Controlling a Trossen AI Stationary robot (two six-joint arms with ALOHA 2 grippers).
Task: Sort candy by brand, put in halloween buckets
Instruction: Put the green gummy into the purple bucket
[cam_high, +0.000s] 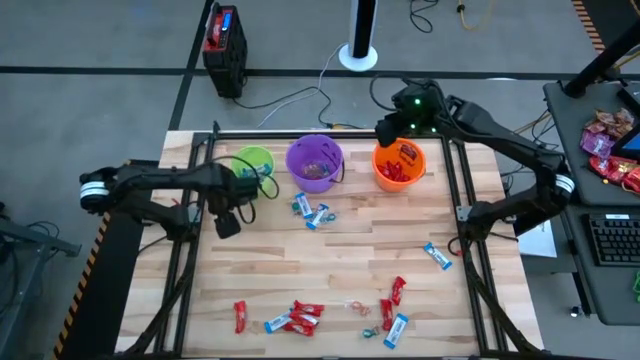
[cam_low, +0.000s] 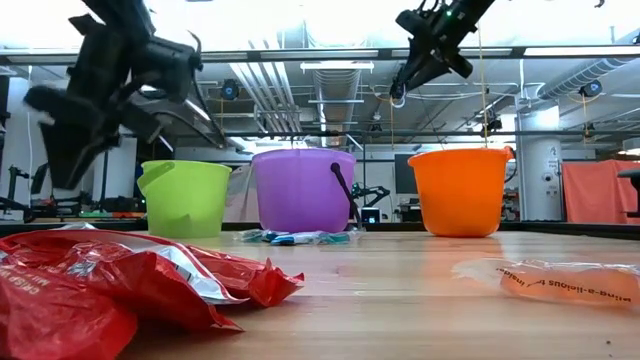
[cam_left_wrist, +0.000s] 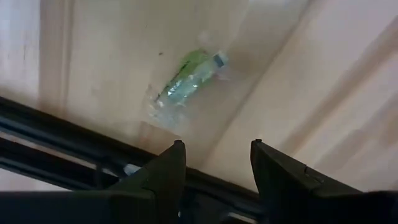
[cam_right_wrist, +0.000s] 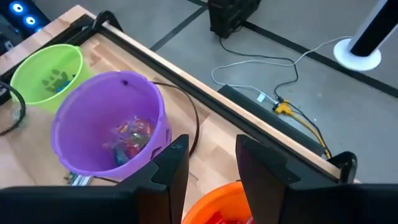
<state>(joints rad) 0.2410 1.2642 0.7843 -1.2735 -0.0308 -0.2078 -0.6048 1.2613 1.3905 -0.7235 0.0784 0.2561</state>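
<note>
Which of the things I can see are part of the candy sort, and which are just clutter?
Job: green bucket, purple bucket, orange bucket, loose candies on the table.
Clutter: black box, white stand, cables on the floor, candy bags and keyboard at right.

A grey floor (cam_high: 90, 90) crossed by dark lines surrounds the wooden table (cam_high: 330, 262). At 11 o'clock stands a black box (cam_high: 224, 38) with a red top; at 12, a white round-based stand (cam_high: 359, 52). At 3 sits a keyboard (cam_high: 611, 240). Overhead run what look like ceiling pipes (cam_low: 290, 85).
</note>
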